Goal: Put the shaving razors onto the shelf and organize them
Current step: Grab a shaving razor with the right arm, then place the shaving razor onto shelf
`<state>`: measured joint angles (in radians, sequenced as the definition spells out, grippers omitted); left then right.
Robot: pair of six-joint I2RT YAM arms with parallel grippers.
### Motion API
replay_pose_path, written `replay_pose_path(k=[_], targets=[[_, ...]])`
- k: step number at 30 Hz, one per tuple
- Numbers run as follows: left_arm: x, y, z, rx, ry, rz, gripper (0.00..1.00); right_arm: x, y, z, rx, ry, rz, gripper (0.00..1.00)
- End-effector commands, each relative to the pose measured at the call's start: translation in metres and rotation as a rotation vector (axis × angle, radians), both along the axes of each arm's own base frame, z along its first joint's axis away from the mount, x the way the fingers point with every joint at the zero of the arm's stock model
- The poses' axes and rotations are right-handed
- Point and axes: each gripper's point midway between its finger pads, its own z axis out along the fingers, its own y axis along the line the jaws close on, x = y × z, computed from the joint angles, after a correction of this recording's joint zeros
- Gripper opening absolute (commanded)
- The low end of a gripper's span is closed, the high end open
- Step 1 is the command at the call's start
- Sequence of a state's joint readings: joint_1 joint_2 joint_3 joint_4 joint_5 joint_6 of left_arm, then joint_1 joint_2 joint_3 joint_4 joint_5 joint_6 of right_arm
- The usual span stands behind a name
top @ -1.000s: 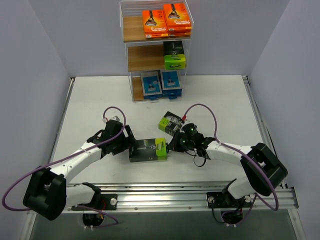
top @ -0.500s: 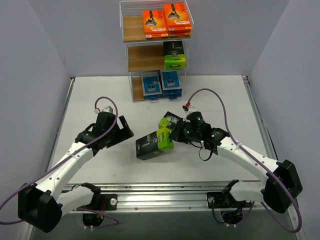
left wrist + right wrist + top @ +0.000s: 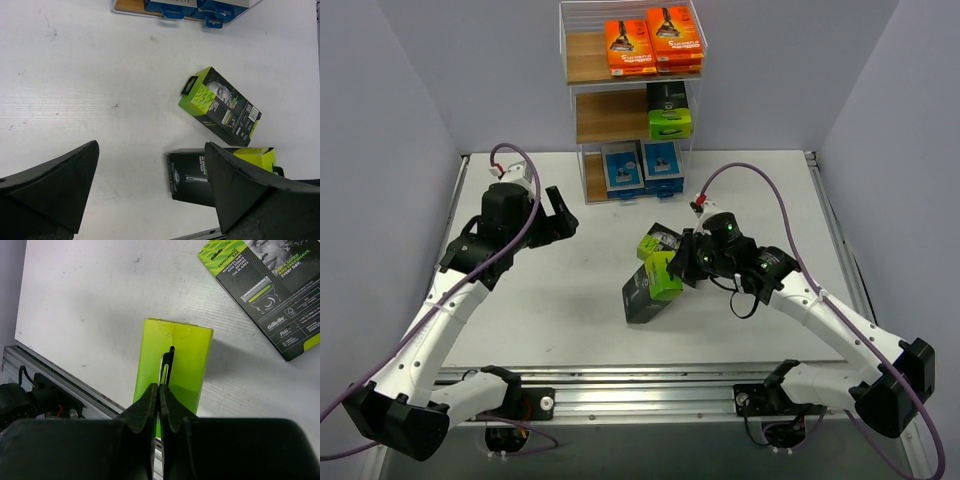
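Evidently the carry step is in hand: the right claw [image 3: 160, 390] is pinched shut on the hang tab of a black-and-lime razor pack [image 3: 648, 290]. The pack is tilted over the counter [image 3: 540, 300], just beside a second pack [image 3: 658, 243] lying flat. The left claw [image 3: 560, 215] hangs wide, holding nothing. Next, I judge, comes standing the pack upright on the counter. The held pack's lower edge may touch the counter; I cannot tell. Shelf stacks number five.
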<state>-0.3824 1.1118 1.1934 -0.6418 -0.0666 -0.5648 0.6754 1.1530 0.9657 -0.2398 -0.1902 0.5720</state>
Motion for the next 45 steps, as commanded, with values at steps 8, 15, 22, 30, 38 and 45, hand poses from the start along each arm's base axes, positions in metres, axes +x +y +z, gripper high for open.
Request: replay_pose_path(k=[8,15,22,30,38,45], targets=[[0.015,0.008,0.006,0.101,-0.098,-0.047,0.95,-0.002,-0.002,0.059,-0.003,-0.107,0.046,0.0],[0.016,0.018,-0.021,0.159,-0.073,-0.048,0.95,-0.005,-0.013,0.041,-0.079,-0.069,0.037,0.0],[0.013,0.023,-0.028,0.184,-0.049,-0.047,0.95,-0.008,-0.026,0.034,-0.118,-0.07,0.004,0.0],[0.012,0.029,-0.026,0.187,-0.053,-0.036,0.95,-0.011,-0.034,0.029,-0.151,-0.059,-0.003,0.05],[0.012,0.029,-0.025,0.177,-0.052,-0.042,0.94,-0.017,-0.036,0.044,-0.122,-0.085,-0.001,0.21],[0.01,0.027,-0.027,0.174,-0.047,-0.05,0.94,-0.016,-0.043,0.04,-0.156,-0.077,-0.027,0.61]])
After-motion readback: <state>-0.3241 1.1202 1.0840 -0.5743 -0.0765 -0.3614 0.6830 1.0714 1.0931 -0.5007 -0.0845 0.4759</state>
